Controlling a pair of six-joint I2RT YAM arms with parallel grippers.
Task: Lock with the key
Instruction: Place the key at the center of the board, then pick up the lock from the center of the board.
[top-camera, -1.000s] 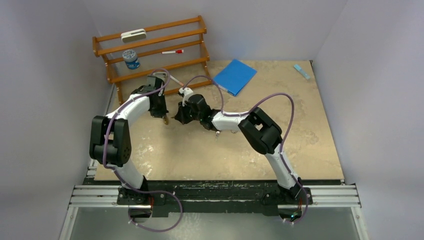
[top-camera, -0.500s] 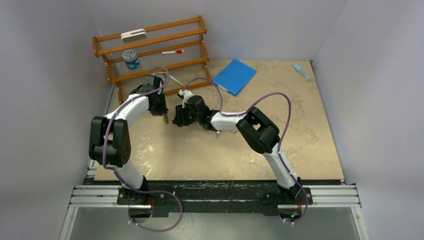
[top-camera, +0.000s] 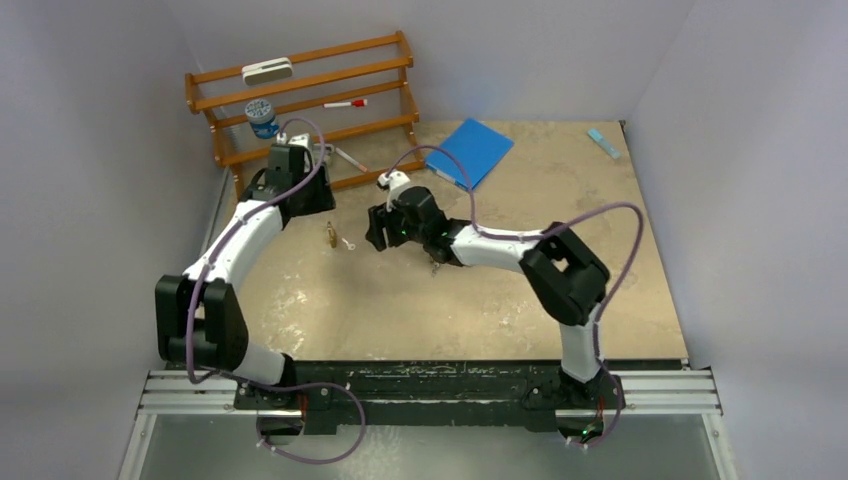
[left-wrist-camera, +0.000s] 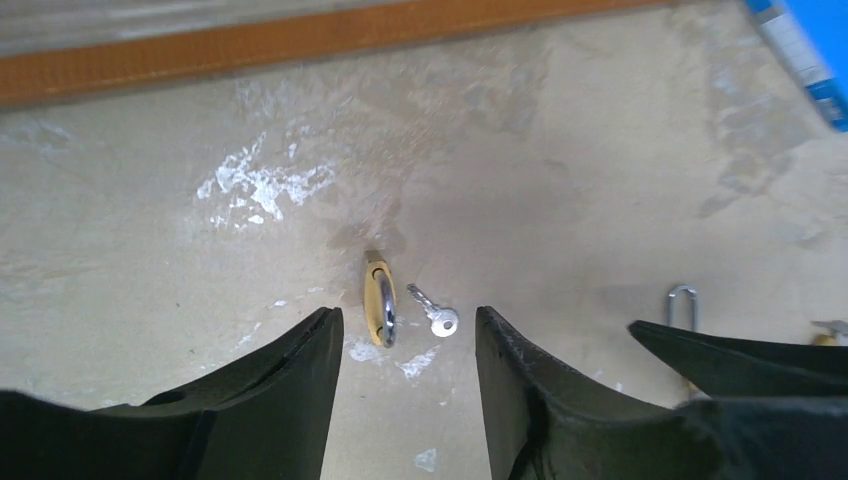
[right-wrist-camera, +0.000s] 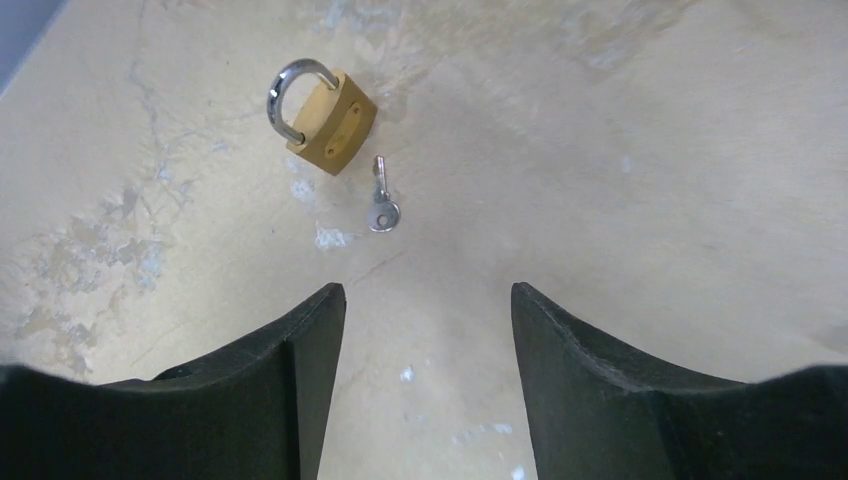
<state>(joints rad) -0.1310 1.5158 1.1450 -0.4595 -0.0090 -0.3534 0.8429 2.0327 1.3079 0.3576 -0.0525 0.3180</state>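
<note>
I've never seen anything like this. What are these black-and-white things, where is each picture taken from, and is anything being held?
They are two robot arms bolted at the near edge of a table, each ending in a two-finger gripper. The wide picture looks down from above. The other two come from wrist cameras, so the dark shapes there are that arm's own fingers. A brass padlock lies on the table with a small key beside it. The left gripper and right gripper are open and hold nothing. Farther back are a blue folder and a wooden rack.

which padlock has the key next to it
The brass padlock lying in the open: the silver key lies right beside it. The other lock, further right, shows only its shackle.
</note>
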